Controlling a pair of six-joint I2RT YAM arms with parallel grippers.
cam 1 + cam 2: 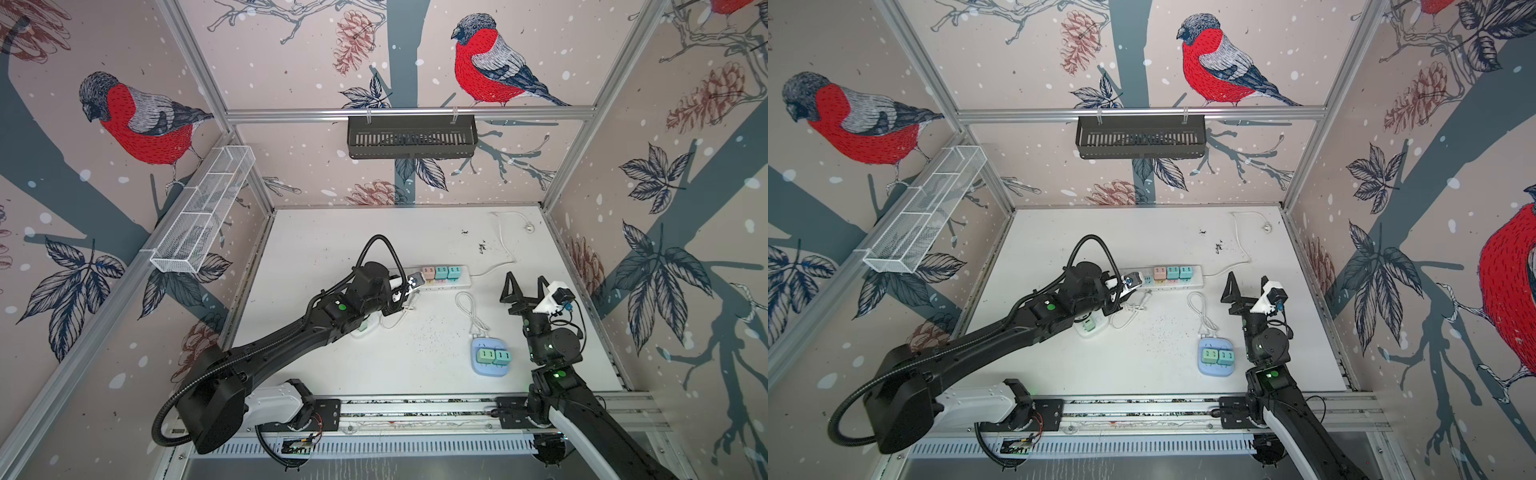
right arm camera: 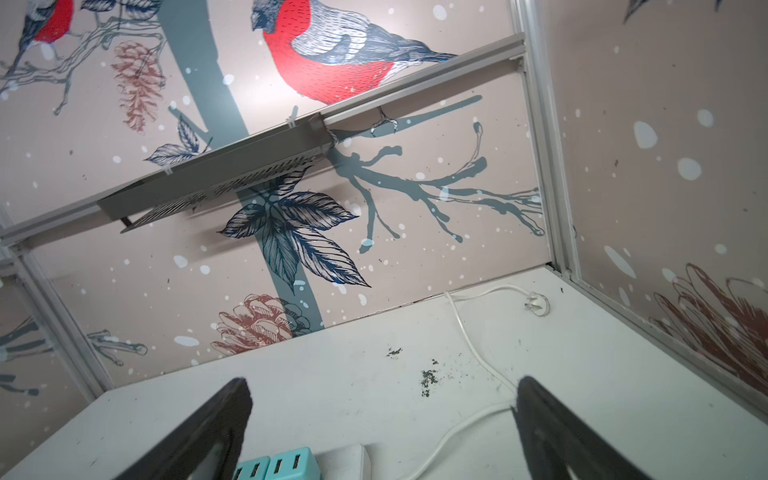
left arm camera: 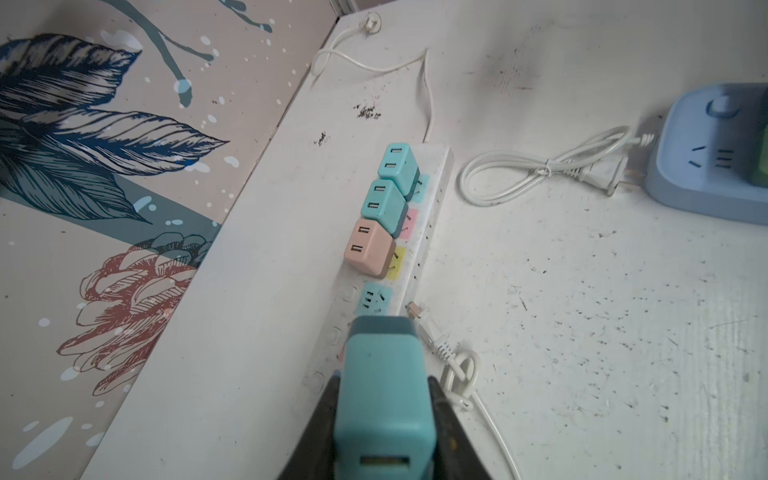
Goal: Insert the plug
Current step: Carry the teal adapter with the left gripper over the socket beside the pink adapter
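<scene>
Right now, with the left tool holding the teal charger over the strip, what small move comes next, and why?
Probably nudge the left tool onward until the teal charger sits over the bare socket beside the pink charger on the power strip; that socket shows fully, just ahead of it.

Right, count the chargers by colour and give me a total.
Teal chargers: 3, two on the white power strip, one in the left gripper.
Pink charger: 1, on the strip.
Green chargers: 3, two on the blue socket block, one on a white block.
Total: 7
</scene>
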